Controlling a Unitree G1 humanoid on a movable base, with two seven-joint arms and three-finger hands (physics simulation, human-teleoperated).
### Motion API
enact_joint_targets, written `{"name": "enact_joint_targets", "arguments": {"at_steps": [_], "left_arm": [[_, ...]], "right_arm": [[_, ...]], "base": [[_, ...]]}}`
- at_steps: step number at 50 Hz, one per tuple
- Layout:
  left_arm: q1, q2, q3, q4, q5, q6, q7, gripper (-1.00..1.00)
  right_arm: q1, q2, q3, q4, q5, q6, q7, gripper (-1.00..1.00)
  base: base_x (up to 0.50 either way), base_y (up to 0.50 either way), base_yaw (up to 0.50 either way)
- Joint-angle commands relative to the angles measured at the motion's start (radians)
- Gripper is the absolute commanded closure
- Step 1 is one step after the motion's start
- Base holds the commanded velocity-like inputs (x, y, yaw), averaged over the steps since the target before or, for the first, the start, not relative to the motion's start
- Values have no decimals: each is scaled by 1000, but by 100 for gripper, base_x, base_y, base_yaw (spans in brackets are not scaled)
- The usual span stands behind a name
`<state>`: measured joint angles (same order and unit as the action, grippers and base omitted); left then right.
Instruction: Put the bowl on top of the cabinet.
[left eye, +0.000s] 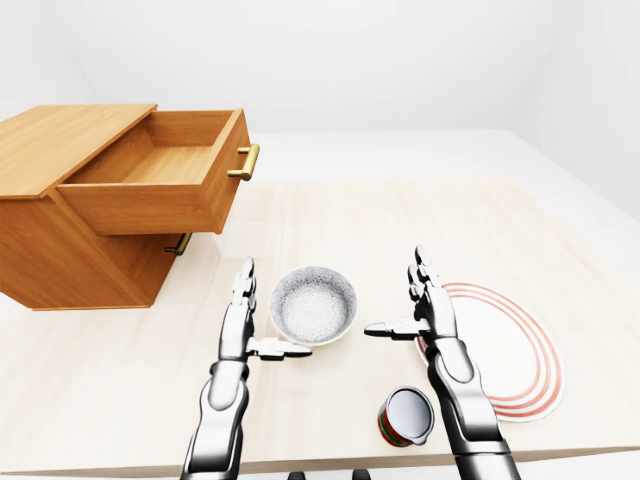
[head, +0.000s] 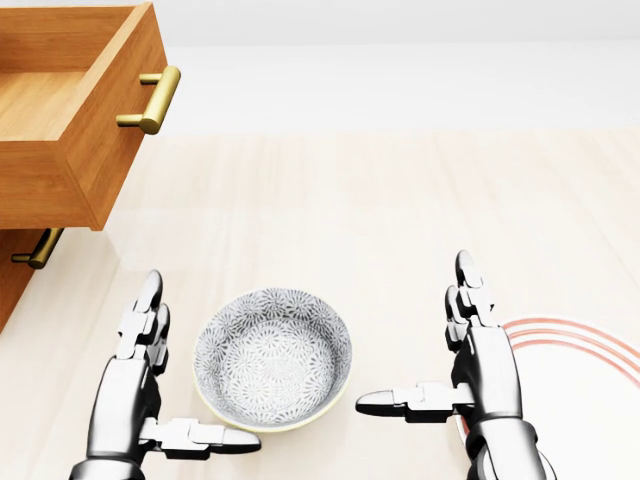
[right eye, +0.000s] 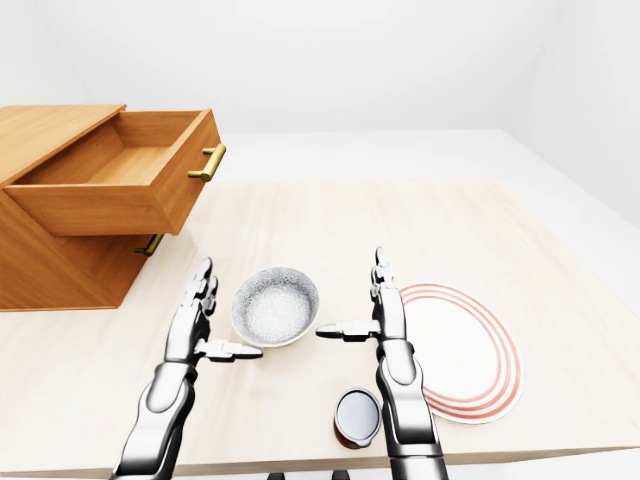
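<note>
- Bowl (head: 272, 357) sits on table (head: 380, 230), between both hands.
- Left hand (head: 140, 375) and right hand (head: 480, 365) spread open, holding nothing.
- Squeeze the rim evenly, lift level, clear the open drawer (left eye: 160, 175), set on cabinet (left eye: 60, 140) top.

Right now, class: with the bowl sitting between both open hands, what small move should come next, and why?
Probably bring both hands inward to clasp the bowl. The left hand and right hand stand open on either side, neither gripping it, and it rests on the table.
</note>
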<state>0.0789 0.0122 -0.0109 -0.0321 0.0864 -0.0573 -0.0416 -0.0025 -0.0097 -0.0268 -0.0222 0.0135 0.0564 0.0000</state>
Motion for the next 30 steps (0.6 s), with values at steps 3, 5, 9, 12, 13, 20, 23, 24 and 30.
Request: {"name": "enact_joint_targets", "arguments": {"at_steps": [3,5,9,12,13,20,23,24,30], "left_arm": [[14,-2,-24,58,227,-30,181,-100],[6,-3,-27,73,254,-30,208,-100],[-11,1,-52,136,388,-30,331,-100],[-11,1,-60,148,470,-30,420,-100],[-7,0,-66,145,487,-30,430,-100],[-31,3,-94,222,650,-30,565,-100],[-38,-2,-109,254,676,-30,565,-100],[-49,-2,-120,281,743,-30,565,-100],[-50,-7,-148,312,805,-30,565,-100]], "right_arm": [[3,1,4,-1,-1,-3,-4,-100],[1,1,5,4,-1,-7,-2,-100],[2,2,9,4,-5,-6,-2,-100],[2,1,6,2,-3,-5,-1,-100],[1,1,5,5,-3,-7,-1,-100],[5,2,8,1,-7,-10,-2,-100],[10,4,14,-8,-15,-8,-6,-100],[11,4,15,-13,-19,-5,-8,-100],[1,3,11,12,-35,-18,-22,-100]], "base": [[0,0,0],[0,0,0],[0,0,0],[0,0,0],[0,0,0],[0,0,0],[0,0,0],[0,0,0],[0,0,0]]}}
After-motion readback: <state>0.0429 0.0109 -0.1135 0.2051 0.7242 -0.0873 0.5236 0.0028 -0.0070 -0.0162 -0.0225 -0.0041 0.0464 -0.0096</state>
